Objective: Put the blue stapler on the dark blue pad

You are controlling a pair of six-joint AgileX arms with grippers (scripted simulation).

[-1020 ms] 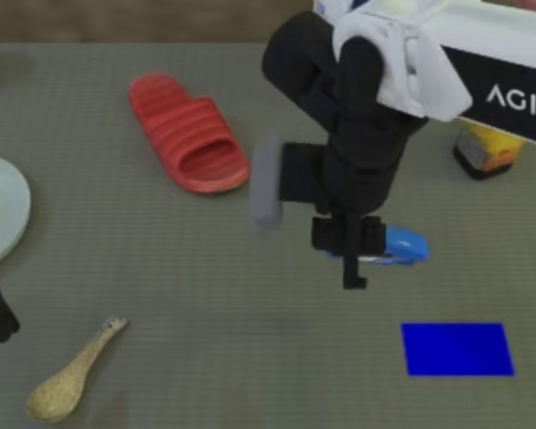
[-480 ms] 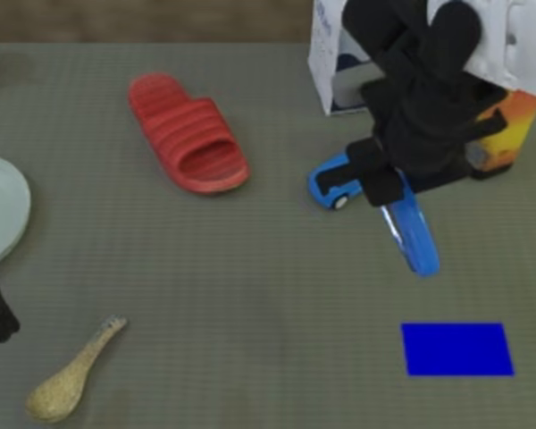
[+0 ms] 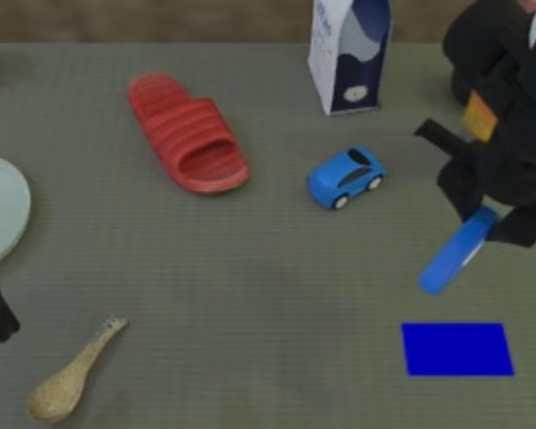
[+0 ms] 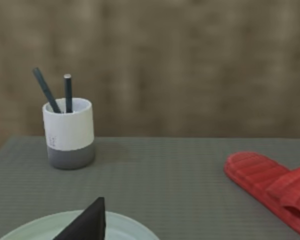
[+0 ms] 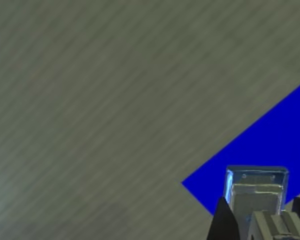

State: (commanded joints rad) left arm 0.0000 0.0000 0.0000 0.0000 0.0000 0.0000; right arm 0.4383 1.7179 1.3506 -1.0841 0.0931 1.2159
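Top view: right gripper point(image 3: 493, 234) has swung from mid-counter to the right edge, pinching the blue stapler point(image 3: 456, 252), now lifted and tilted, just far of the dark blue pad point(image 3: 456, 349); toy car point(image 3: 346, 177) uncovered. Carry nearly done, lowering remains. Left wrist view: left arm parked by plate point(image 4: 125, 226), its gripper's opening can't be told. Right wrist view: stapler end over the pad's corner.

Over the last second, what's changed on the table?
The right gripper, shut on the stapler, lifted it and swung right, toward the pad, uncovering the toy car and carton. Slipper, spoon, plate and left arm stayed put.
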